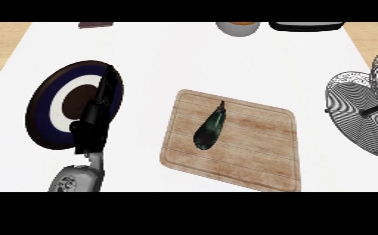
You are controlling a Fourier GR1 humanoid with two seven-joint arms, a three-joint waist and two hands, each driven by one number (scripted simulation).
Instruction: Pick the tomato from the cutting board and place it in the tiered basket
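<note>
A wooden cutting board [251,149] lies in the middle of the white counter. On its left half rests a dark green, elongated vegetable [210,127] that looks like an eggplant; no tomato shows. The wire tiered basket [353,110] stands at the right edge, partly cut off. My left hand [94,116] is far left of the board, seen edge-on above a round plate, with its fingers [108,81] straight and holding nothing. My right hand does not show.
Under my left hand sits a dark blue plate [50,96] with a white ring and brown centre. Along the back edge are a grey bowl [238,28], a black-rimmed dish [306,26] and a small brown object [96,25].
</note>
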